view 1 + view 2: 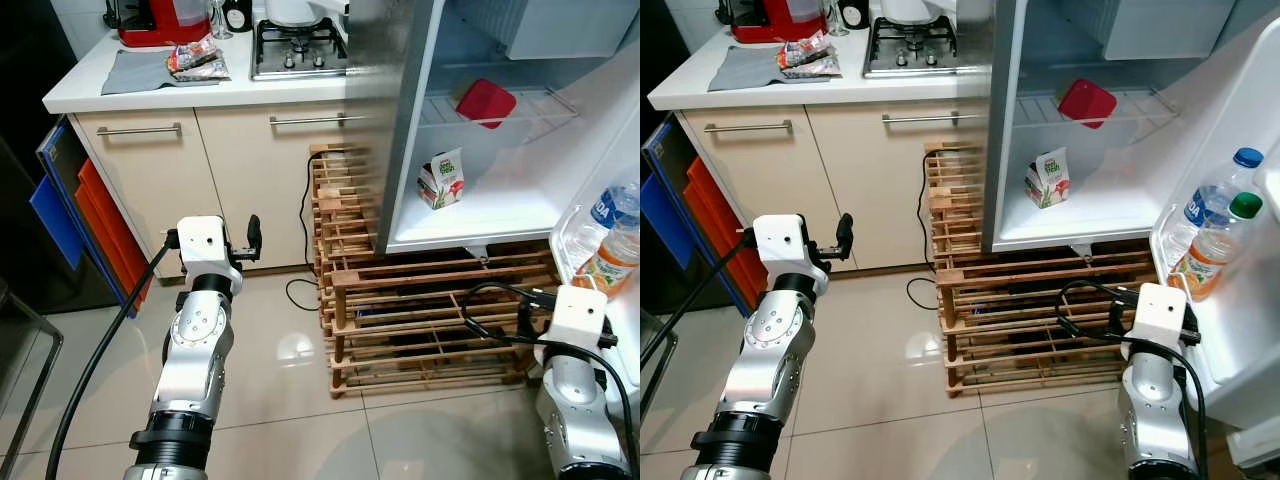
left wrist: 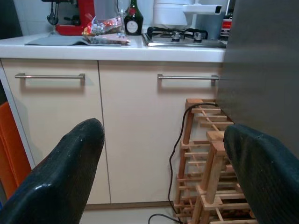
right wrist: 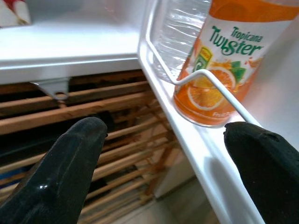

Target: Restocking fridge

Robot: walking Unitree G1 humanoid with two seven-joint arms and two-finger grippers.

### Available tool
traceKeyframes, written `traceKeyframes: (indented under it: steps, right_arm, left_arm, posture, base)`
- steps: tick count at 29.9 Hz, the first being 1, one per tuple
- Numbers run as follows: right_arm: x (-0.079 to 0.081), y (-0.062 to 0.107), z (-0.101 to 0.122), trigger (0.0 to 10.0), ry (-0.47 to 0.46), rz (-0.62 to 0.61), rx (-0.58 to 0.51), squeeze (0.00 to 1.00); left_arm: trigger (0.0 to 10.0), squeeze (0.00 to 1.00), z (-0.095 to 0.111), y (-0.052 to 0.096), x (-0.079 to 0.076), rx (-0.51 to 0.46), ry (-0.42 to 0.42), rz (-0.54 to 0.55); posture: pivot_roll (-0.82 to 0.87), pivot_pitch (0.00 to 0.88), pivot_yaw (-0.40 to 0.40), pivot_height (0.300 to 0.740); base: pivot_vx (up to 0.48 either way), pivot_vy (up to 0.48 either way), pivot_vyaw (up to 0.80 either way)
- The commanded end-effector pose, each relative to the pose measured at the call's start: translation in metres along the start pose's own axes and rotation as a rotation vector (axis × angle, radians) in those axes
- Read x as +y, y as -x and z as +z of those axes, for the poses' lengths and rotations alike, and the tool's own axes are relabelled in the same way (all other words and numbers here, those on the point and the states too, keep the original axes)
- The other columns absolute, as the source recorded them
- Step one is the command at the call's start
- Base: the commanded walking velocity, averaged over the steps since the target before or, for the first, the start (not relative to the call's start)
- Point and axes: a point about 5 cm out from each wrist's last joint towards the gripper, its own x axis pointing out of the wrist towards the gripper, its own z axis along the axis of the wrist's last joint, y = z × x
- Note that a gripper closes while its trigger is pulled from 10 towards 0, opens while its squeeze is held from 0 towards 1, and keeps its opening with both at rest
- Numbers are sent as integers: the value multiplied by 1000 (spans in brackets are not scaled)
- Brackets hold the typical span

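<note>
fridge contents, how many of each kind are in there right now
bottles: 2, a water bottle and an orange juice bottle, both in the door shelf
cartons: 1, a carton on the fridge floor
red boxes: 1, a red box on the wire shelf
total: 4

Fridge interior (image 1: 500, 215): white. Container (image 1: 486, 102) on the far wire shelf: red. Carton (image 1: 441, 179) on the lower shelf: white, with green and red print. Juice bottle (image 1: 1208, 250) in the right door rack: orange contents, green cap, orange-slice label pattern. Water bottle (image 1: 1212, 200) beside it: clear, blue cap. Worktop (image 1: 150, 85): white; cabinets (image 1: 150, 180) beneath: cream. Pallet rack (image 1: 420, 320): bare wood. Claw fingers (image 2: 60, 177): black.
</note>
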Motion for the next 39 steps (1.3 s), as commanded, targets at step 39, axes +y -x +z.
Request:
traceKeyframes:
  steps: [39]
  right_arm:
    - [66,26,42,10000,-162,405,-234,0]
  left_arm:
    - [10000,0,-9,3,-3,27,-6,-8]
  posture:
    - [-114,0,29,740]
  base:
    - [0,0,0]
